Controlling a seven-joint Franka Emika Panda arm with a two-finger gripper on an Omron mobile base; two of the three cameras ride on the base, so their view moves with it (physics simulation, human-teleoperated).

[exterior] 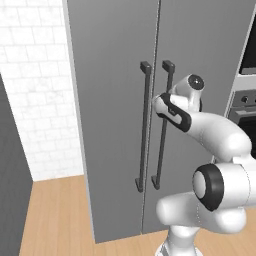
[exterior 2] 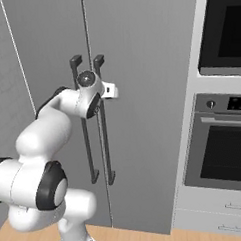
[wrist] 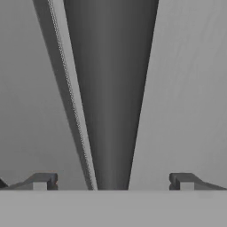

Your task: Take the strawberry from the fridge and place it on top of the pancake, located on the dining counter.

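While its jaws stand wide apart and hold nothing, the gripper (wrist: 113, 181) straddles a dark bar handle (wrist: 113, 88).
That handle is the right-hand one on the fridge (exterior: 115, 125), a tall flat grey unit with both doors closed; an oven (exterior 2: 219, 152) stands just beside it, with wood floor (exterior: 55, 215) below.

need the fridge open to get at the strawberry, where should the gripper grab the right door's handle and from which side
Grip the right door handle on its long vertical bar, mid-height, coming straight from the front. The bar stands off the fridge door, so open fingers can straddle it. The gripper is open, the bar between its tips.
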